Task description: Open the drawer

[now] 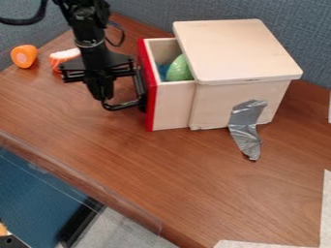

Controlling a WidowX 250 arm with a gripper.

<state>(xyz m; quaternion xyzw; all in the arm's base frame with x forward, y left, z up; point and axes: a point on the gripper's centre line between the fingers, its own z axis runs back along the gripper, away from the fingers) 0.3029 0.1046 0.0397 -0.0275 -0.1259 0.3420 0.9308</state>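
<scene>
Nearest me, a pale strip [259, 243] runs along the near edge at the right, by the brown table [194, 189]. Toward the far side, right of the middle, stands a light wooden box [236, 51] with a flat top. Its drawer [172, 104] sits partly pulled out to the left, red front [151, 92] outermost; inside I can see something green and rounded [179, 70], with a bit of blue [163, 70] beside it. Silver tape [246, 127] hangs down the near side onto the table. The gripper [103, 97] is at the black handle [126, 104] left of the drawer, but I can't tell whether its jaws are apart or together. Farther left lie an orange piece [24, 56] and an orange-and-white one [63, 57].
</scene>
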